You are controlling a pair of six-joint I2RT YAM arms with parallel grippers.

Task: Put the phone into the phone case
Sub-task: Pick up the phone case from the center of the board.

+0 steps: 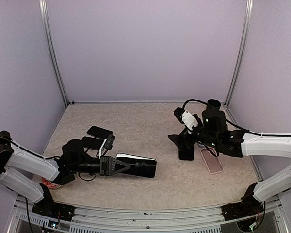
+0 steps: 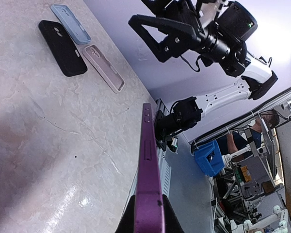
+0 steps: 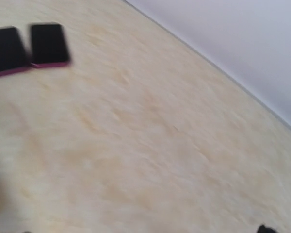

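Purple phone [image 2: 148,165] clamped edge-on in left gripper [image 1: 130,167], 7 o'clock on table [image 1: 145,126]. Right gripper [image 1: 180,147] spread wide, empty, beside pink case [image 1: 212,160] at 4 o'clock. Likely step: carrying phone across. Next: lay phone flat over case, press in.

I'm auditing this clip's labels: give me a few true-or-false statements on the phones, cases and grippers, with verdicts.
1. The left gripper holds a phone. True.
2. The right gripper is clamped on the pink case. False: it is open, holding nothing.
3. Three cases lie on the table: a black case, a blue case and the pink one. True.
4. The held phone already sits in a case. False: it is bare, away from the cases.
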